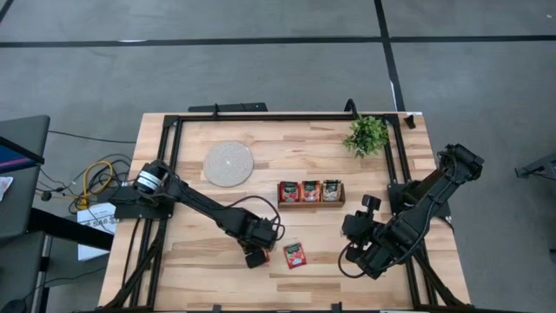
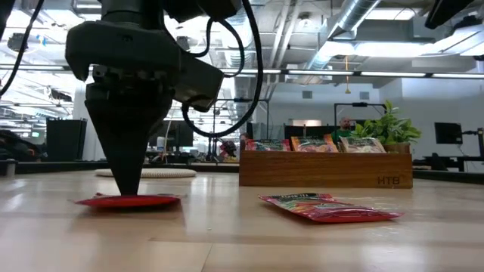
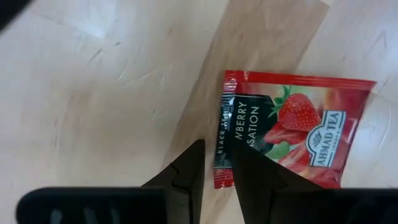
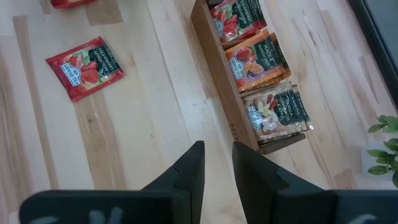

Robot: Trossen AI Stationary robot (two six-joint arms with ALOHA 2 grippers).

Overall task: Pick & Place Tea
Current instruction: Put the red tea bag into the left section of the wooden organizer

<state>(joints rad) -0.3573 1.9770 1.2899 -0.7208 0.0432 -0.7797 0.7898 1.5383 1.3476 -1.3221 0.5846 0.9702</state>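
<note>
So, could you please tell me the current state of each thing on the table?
Left gripper: down at the table, slightly open at the edge of a red sachet lying flat.
Right gripper: raised, empty, slightly parted.
Second red sachet: lying loose on the table.
Wooden tray: all three compartments holding sachets.

Two dark, near-black jointed arms. Left arm (image 1: 204, 205) with a silver ring near its base and black cables looping along the wrist. Right arm (image 1: 417, 209) bulkier, with a round black knob and a looping cable. Matte black tapering fingers (image 3: 186, 174), blunt-tipped, on a flat black bar.
</note>
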